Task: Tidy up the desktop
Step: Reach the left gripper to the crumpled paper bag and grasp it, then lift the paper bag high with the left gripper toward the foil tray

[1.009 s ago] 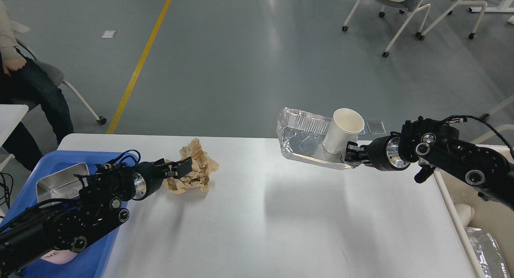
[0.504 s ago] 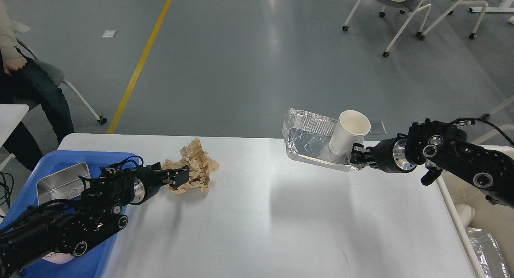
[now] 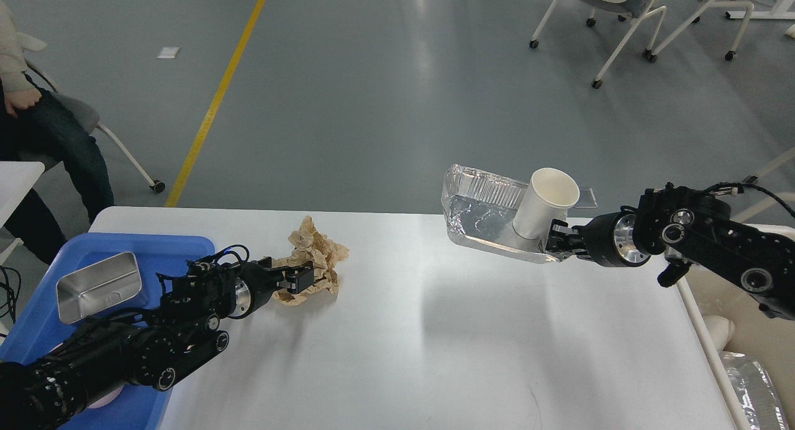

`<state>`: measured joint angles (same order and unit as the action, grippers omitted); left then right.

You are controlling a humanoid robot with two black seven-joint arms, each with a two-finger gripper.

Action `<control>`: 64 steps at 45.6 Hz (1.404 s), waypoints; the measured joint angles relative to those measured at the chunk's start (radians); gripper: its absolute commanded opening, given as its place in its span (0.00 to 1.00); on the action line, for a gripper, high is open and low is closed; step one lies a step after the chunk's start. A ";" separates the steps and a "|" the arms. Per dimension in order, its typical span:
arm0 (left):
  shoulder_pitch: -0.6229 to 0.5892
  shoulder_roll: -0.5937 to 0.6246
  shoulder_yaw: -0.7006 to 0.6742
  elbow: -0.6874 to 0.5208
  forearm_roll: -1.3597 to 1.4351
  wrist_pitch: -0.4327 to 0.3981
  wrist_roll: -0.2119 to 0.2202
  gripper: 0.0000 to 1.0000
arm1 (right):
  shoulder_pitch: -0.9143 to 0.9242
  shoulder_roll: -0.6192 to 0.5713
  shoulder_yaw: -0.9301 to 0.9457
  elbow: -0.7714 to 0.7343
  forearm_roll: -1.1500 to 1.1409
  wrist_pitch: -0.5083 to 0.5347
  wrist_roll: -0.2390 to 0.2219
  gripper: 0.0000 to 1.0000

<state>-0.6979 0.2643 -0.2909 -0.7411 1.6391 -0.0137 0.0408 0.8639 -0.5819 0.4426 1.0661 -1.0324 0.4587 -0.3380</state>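
The desktop (image 3: 435,330) is a wide white tabletop. A crumpled brown paper (image 3: 318,259) lies on its left part. My left gripper (image 3: 298,279) is low at the paper's left edge, with its fingers pressed into the folds; I cannot tell whether they are closed. My right gripper (image 3: 557,240) is shut on the near right rim of a foil tray (image 3: 478,222). It holds the tray tilted in the air over the desktop's far right edge. A white paper cup (image 3: 546,203) stands in the tray, next to the gripper.
A blue plastic tray (image 3: 155,238) at the left edge holds a metal pan (image 3: 96,285). A cream bin (image 3: 745,330) with a foil piece (image 3: 751,380) stands to the right of the table. A seated person (image 3: 37,125) is at far left and chairs (image 3: 621,7) are behind.
My left gripper came down and moved right into the brown paper, which shifted right and bunched up. My right gripper carried the foil tray and cup slightly to the right.
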 measured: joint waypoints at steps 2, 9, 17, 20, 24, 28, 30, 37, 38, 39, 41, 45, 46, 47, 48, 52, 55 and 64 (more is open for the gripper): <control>-0.001 -0.005 0.003 0.007 -0.002 0.000 -0.007 0.44 | -0.001 0.000 0.001 0.000 0.000 0.000 0.000 0.00; -0.001 -0.009 0.019 0.016 -0.012 -0.004 -0.016 0.12 | -0.002 -0.001 0.001 0.000 0.000 0.000 0.000 0.00; -0.006 -0.010 0.021 0.016 -0.024 -0.013 -0.018 0.00 | -0.002 0.000 0.003 -0.001 0.000 0.000 0.001 0.00; -0.014 -0.010 0.019 0.009 -0.028 -0.027 -0.019 0.00 | -0.002 0.001 0.004 -0.002 0.000 0.000 0.001 0.00; -0.032 0.009 0.016 -0.004 -0.044 -0.057 -0.019 0.00 | -0.002 0.002 0.004 -0.002 0.000 0.000 0.001 0.00; -0.050 0.066 0.011 -0.052 -0.073 -0.093 -0.019 0.00 | -0.002 0.003 0.004 -0.003 0.000 0.000 0.001 0.00; -0.056 0.109 0.009 -0.094 -0.083 -0.107 -0.019 0.00 | -0.002 0.004 0.003 -0.003 0.000 0.000 0.001 0.00; -0.070 0.345 0.001 -0.379 -0.094 -0.128 -0.022 0.00 | -0.001 0.009 0.003 -0.003 0.000 0.000 0.001 0.00; -0.071 0.380 -0.002 -0.417 -0.095 -0.129 -0.022 0.00 | -0.001 0.009 0.003 -0.003 0.000 0.000 0.001 0.00; -0.072 0.415 -0.007 -0.454 -0.096 -0.129 -0.022 0.00 | -0.001 0.010 0.003 -0.003 0.000 0.000 0.001 0.00; -0.074 0.489 -0.025 -0.528 -0.098 -0.131 -0.022 0.00 | -0.001 0.011 0.002 -0.003 0.000 -0.001 0.001 0.00; -0.076 0.608 -0.086 -0.635 -0.108 -0.146 -0.022 0.00 | 0.000 0.014 0.002 -0.003 0.000 -0.001 0.001 0.00; -0.076 0.633 -0.103 -0.654 -0.113 -0.154 -0.023 0.00 | 0.000 0.014 0.002 -0.003 0.000 -0.001 0.001 0.00; -0.076 0.656 -0.119 -0.670 -0.119 -0.163 -0.023 0.00 | 0.000 0.015 0.002 -0.003 0.000 -0.001 0.001 0.00; -0.076 0.682 -0.140 -0.687 -0.127 -0.175 -0.023 0.00 | 0.000 0.015 0.002 -0.003 0.000 -0.001 0.001 0.00; -0.075 0.742 -0.214 -0.727 -0.161 -0.212 -0.024 0.00 | 0.001 0.023 0.000 -0.005 -0.001 -0.002 0.001 0.00; -0.077 0.754 -0.276 -0.736 -0.184 -0.227 -0.024 0.01 | 0.002 0.029 -0.001 -0.006 -0.001 -0.002 0.001 0.00; -0.169 0.741 -0.440 -0.772 -0.215 -0.313 -0.023 0.01 | 0.002 0.023 -0.001 0.003 0.000 -0.002 0.001 0.00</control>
<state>-0.8672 1.0053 -0.7313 -1.5133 1.4245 -0.3268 0.0177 0.8655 -0.5586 0.4416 1.0688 -1.0327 0.4572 -0.3374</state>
